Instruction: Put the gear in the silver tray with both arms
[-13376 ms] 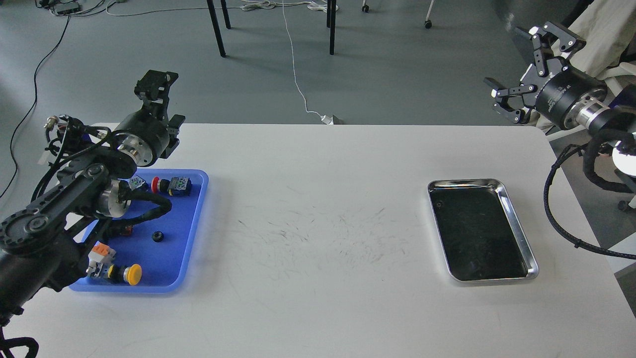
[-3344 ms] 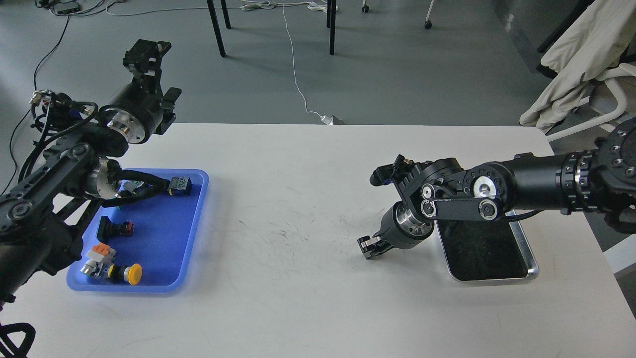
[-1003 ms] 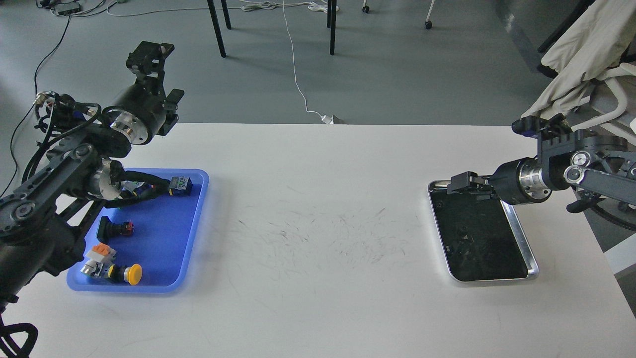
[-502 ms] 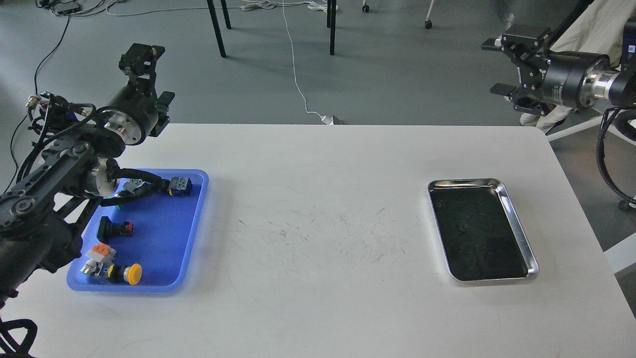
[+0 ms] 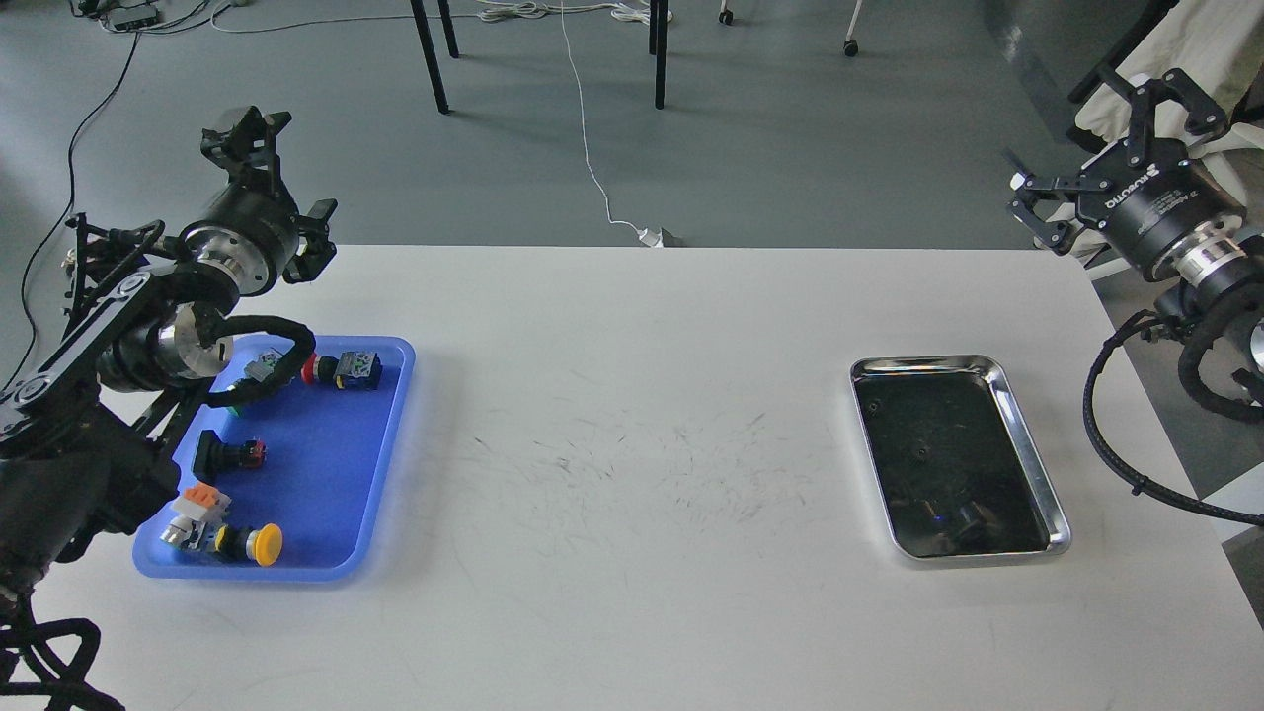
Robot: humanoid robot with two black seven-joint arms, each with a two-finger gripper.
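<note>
Your spread, empty right gripper (image 5: 1104,138) hangs well clear, yet no gear shows plainly in the silver tray (image 5: 1033,464), so you may wrongly assume it landed.

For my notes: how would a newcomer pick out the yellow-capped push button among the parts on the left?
Start at the white table and find the blue plastic tray near its left edge. Go to the tray's near edge: the yellow-capped push button lies on its side there, beside an orange-topped silver part. It is the only yellow item; the other buttons are red, black or green.
</note>
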